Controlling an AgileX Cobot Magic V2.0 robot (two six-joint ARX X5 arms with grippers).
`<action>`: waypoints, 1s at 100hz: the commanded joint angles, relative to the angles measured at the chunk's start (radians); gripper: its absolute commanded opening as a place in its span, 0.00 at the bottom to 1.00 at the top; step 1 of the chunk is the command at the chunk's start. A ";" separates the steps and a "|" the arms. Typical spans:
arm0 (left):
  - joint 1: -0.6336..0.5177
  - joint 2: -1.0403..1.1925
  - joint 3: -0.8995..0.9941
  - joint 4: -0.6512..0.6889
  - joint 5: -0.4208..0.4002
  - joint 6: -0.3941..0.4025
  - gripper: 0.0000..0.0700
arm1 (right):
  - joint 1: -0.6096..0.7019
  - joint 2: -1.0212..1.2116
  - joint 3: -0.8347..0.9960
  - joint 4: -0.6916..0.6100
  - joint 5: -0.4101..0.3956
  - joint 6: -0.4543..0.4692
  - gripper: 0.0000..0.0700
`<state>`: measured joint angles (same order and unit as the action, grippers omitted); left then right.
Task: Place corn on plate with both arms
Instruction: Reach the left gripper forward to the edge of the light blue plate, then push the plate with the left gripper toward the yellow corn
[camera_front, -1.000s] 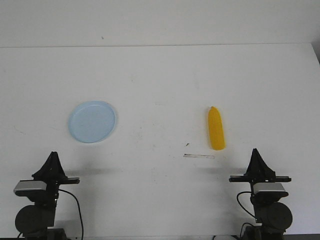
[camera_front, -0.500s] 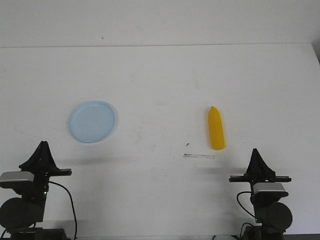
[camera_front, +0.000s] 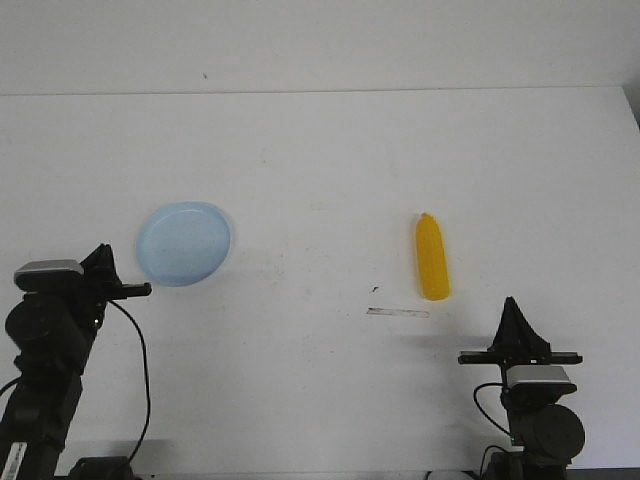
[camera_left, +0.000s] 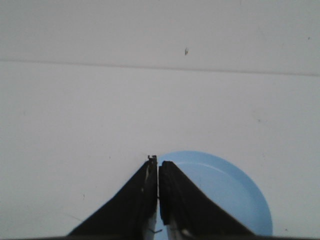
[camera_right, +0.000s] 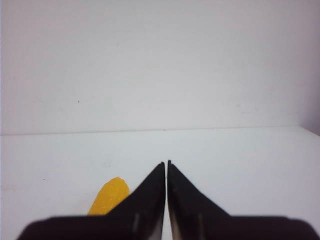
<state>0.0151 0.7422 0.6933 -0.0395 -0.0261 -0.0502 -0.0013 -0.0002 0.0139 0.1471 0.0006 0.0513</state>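
Note:
The yellow-orange corn (camera_front: 432, 257) lies on the white table at the right, tapered end pointing away from me. The pale blue plate (camera_front: 185, 243) sits on the table at the left, with nothing on it. My left gripper (camera_front: 103, 249) is shut and empty, raised just beside the plate's near-left rim; in the left wrist view its tips (camera_left: 158, 161) sit over the plate's (camera_left: 225, 195) edge. My right gripper (camera_front: 510, 301) is shut and empty, low near the front edge, nearer and to the right of the corn. The right wrist view shows its tips (camera_right: 166, 162) and one end of the corn (camera_right: 109, 197) beside them.
A thin pale strip (camera_front: 398, 312) and a small dark speck (camera_front: 375, 289) mark the table just in front of the corn. The table's far edge (camera_front: 320, 92) meets a white wall.
My left arm has risen from its low rest pose, swung left, then moved forward to the plate's near-left rim. The right arm, corn and plate have not moved.

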 joint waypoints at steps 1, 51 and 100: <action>0.000 0.047 0.029 0.001 0.000 -0.045 0.00 | 0.000 0.002 -0.001 0.010 0.000 0.000 0.01; 0.136 0.459 0.311 -0.395 0.137 -0.254 0.00 | 0.000 0.002 -0.001 0.010 0.000 0.000 0.01; 0.335 0.827 0.465 -0.448 0.456 -0.254 0.19 | 0.000 0.002 -0.001 0.010 0.000 0.000 0.01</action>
<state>0.3450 1.5307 1.1404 -0.4908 0.4221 -0.3035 -0.0013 -0.0002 0.0139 0.1471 0.0006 0.0513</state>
